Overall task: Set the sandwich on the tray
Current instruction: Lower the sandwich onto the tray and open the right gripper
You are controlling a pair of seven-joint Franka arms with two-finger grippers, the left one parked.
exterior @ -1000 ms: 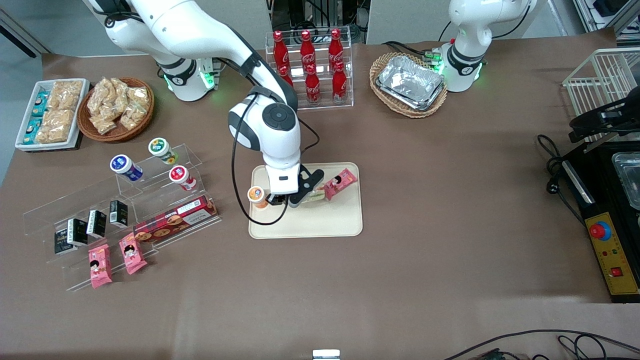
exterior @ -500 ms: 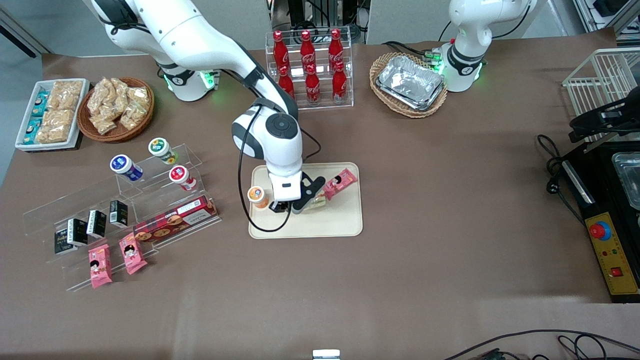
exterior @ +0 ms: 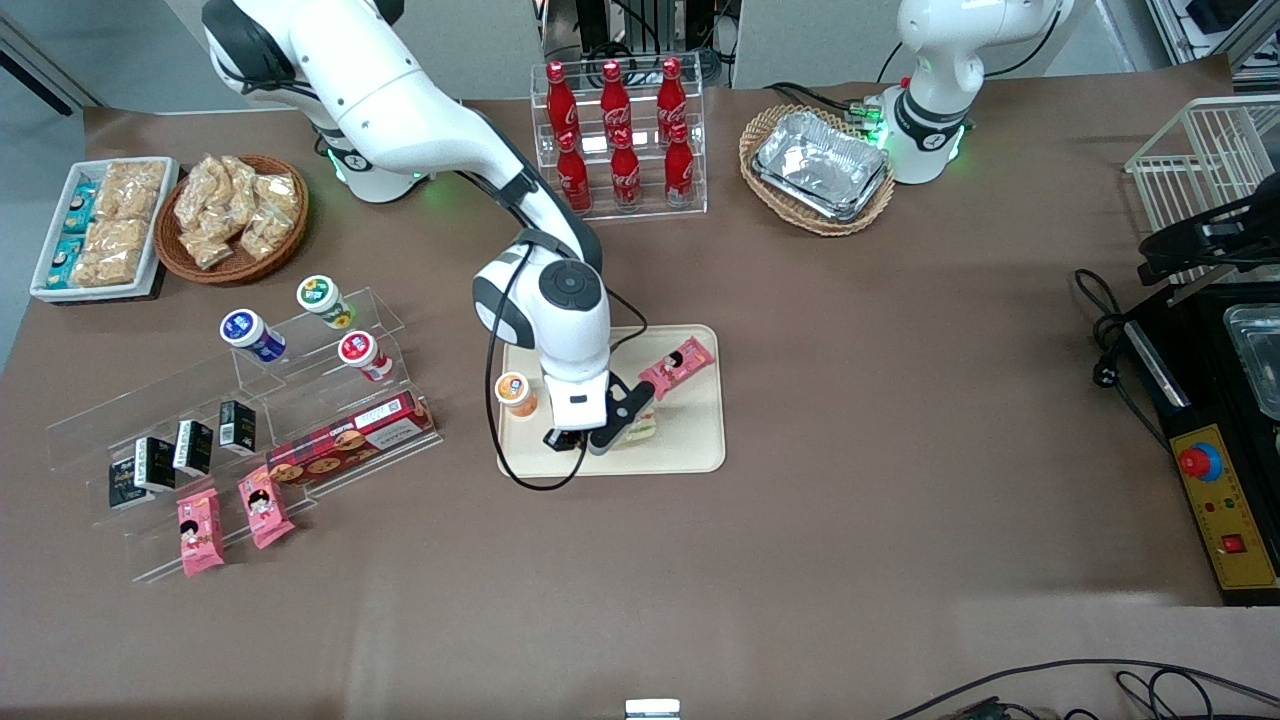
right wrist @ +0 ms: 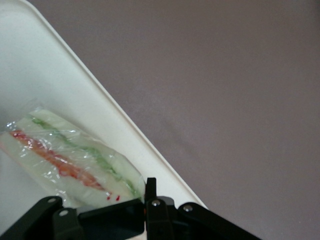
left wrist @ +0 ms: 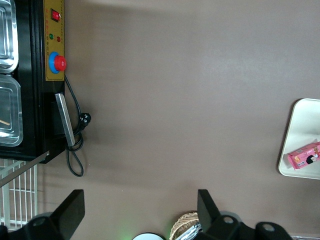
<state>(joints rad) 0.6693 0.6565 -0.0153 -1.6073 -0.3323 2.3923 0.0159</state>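
Observation:
The cream-beige tray (exterior: 690, 440) lies mid-table, and its corner also shows in the left wrist view (left wrist: 299, 125). My right gripper (exterior: 585, 438) hangs low over the part of the tray nearest the front camera. It is shut on the sandwich (exterior: 642, 427), a clear-wrapped wedge with green and red filling. In the right wrist view the sandwich (right wrist: 70, 155) juts out from the gripper (right wrist: 145, 200) over the tray (right wrist: 45, 65), just inside its rim. Whether the sandwich touches the tray surface I cannot tell.
A pink snack packet (exterior: 677, 366) and an orange-lidded cup (exterior: 515, 392) also sit on the tray. A rack of red cola bottles (exterior: 620, 135) stands farther from the camera. Acrylic shelves of snacks (exterior: 250, 420) lie toward the working arm's end.
The gripper has carried the sandwich across the tray toward the front camera, away from the pink packet, and come lower.

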